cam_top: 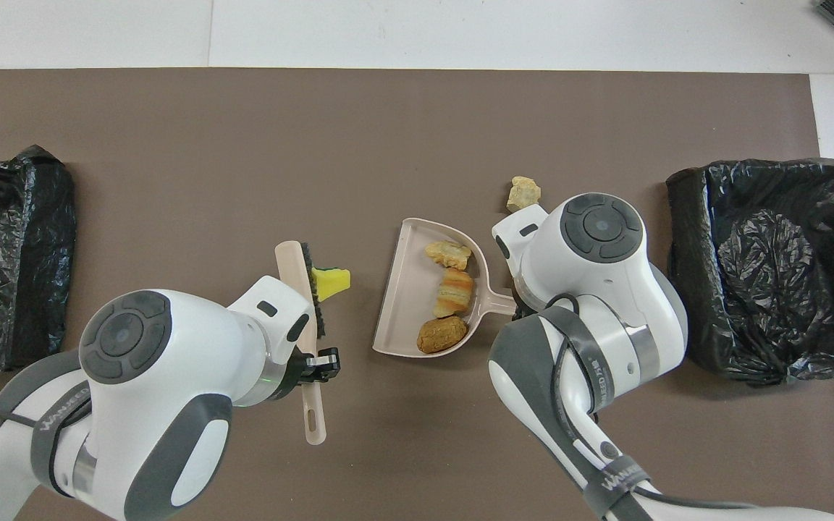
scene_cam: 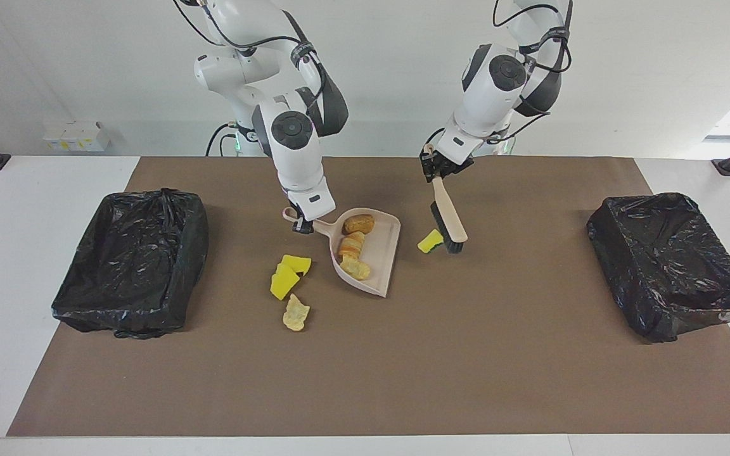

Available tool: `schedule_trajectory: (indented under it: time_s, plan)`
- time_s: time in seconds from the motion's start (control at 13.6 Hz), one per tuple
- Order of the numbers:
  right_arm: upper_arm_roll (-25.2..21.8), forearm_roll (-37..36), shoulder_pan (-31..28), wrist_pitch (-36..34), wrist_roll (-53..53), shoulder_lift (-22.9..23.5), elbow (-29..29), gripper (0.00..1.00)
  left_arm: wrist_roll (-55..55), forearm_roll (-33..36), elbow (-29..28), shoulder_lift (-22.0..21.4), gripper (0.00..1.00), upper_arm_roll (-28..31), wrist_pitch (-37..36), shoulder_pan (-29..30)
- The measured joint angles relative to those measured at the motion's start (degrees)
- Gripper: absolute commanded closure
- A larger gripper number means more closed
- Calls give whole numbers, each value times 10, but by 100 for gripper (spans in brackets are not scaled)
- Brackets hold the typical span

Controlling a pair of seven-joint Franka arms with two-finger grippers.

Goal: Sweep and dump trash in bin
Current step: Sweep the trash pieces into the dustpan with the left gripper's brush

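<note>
My right gripper [scene_cam: 301, 223] is shut on the handle of the beige dustpan [scene_cam: 383, 250], which holds two bread rolls [scene_cam: 358, 223] and a pale chip [scene_cam: 355, 269]; the overhead view shows the pan [cam_top: 401, 289] too. My left gripper [scene_cam: 436, 168] [cam_top: 313, 362] is shut on the handle of the brush [scene_cam: 448, 218] [cam_top: 292, 271], whose black bristles hold a green-backed yellow sponge [scene_cam: 430, 241] [cam_top: 331, 281] above the mat. Beside the pan toward the right arm's end lie two yellow sponges [scene_cam: 289, 272] and a chip [scene_cam: 295, 313] [cam_top: 523, 194]. The right arm hides those sponges from overhead.
Black bag-lined bins stand at both ends of the brown mat: one [scene_cam: 134, 259] [cam_top: 768, 268] at the right arm's end, the other [scene_cam: 669, 263] [cam_top: 4, 260] at the left arm's end. White table borders the mat.
</note>
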Motion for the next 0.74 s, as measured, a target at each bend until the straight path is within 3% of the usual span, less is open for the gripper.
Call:
schedule_trajectory:
  time_s: [0.22,0.44,0.74]
  plan:
    - [1,-17,1,0,-1,-2,-7,100,-56,-11,0,7,100,-7,56,-30]
    - [0,-26,0,3,-1,-10,-32,100,-134,-13,-3,52,100,-12,123,-115]
    - [0,-26,0,16,-1,-18,-50,100,-153,-13,-3,70,100,-18,65,-138]
